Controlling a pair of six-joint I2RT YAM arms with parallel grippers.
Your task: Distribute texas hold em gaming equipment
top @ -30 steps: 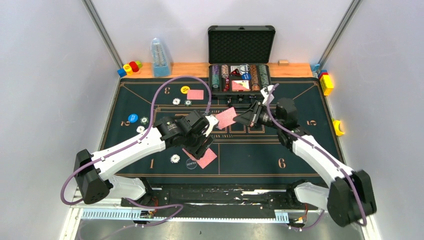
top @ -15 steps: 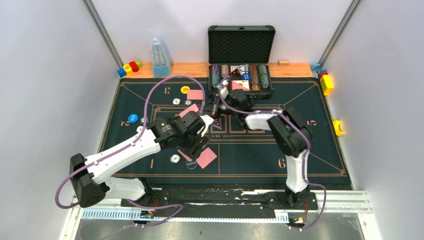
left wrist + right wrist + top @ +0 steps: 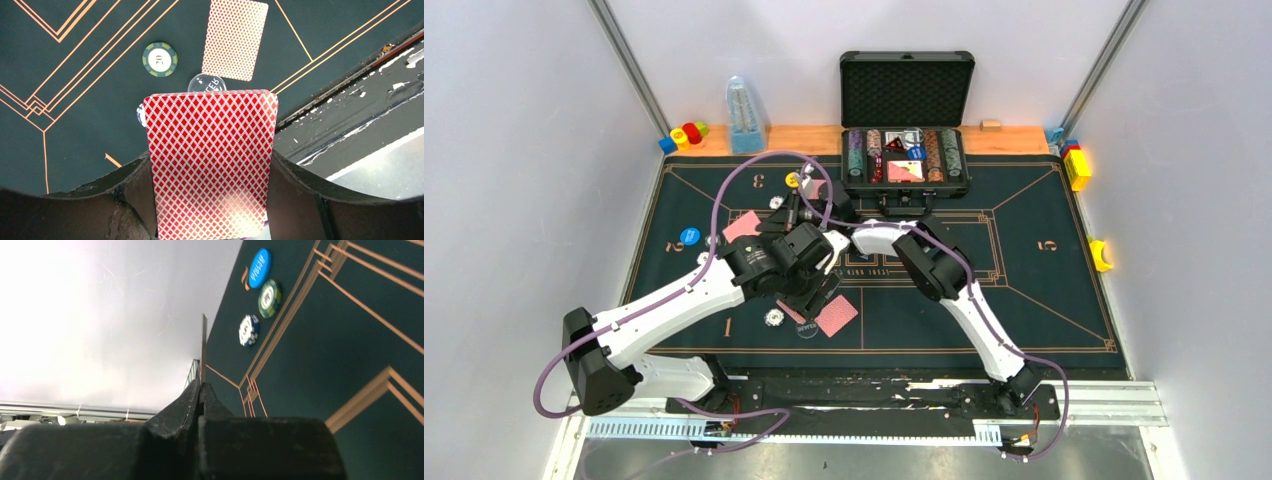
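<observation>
Nearest the arm bases, one card (image 3: pixel 837 316) is lying face down at the mat (image 3: pixel 1024 300) seat marked 1, with the dealer button (image 3: pixel 206 82) touching its corner and a chip (image 3: pixel 159 58) beside it. So that seat is looking served.

Just above it, the left gripper (image 3: pixel 210 200) is holding the deck (image 3: pixel 210 150) upright, its fingers half spread against the deck's two long edges. It is keeping the place it had a second ago.

The right arm is the one that is changing. A second ago it was drawing a card at the middle of the mat. Now it is reaching across to the left, and the right gripper (image 3: pixel 201 387) is pinching that single card (image 3: pixel 204 347) tightly by its edge. The card is hanging above the seat marked 2, not yet laid. A blue disc (image 3: pixel 259 261) and two chips (image 3: pixel 269 291) are already lying there.

At the far edge, the black case (image 3: pixel 906 90) is standing open, lid upright. Its tray is holding rows of chips (image 3: pixel 942 152), some cards (image 3: pixel 905 170) and a few discs.
</observation>
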